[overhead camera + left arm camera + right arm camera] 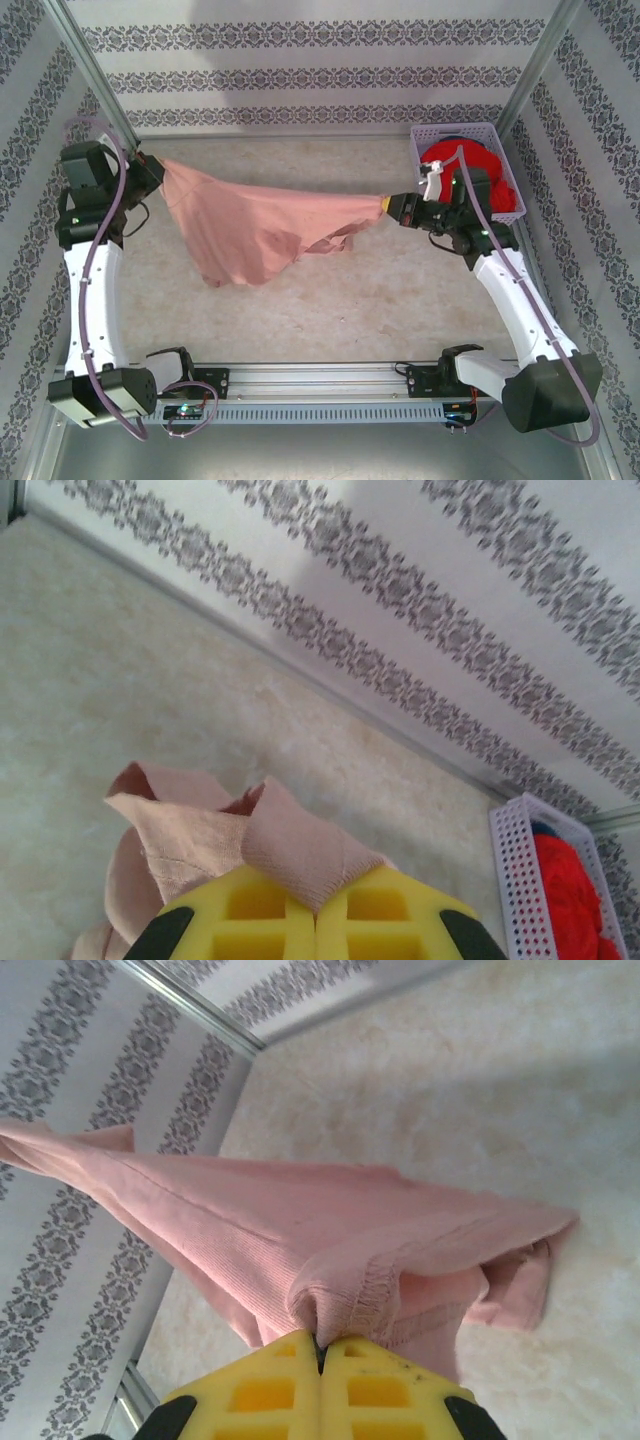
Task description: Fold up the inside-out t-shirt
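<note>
place: robot test cell | signs: patterned wall panels (300,75); aluminium frame post (92,68); arm mounting rail (320,378)

You have bare table (400,310) across the lower centre of the top view, and a narrower strip along the top. The inside-out t-shirt (250,225) hangs stretched across the middle; the basket (465,129) blocks the upper right.

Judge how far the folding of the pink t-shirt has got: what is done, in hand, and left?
Done: the left end effector and right end effector are each shut on an edge of the t-shirt. In hand: it hangs stretched and bunched between them, sagging toward the table. Left: no fold shows yet; it needs laying flat, then folding.
</note>
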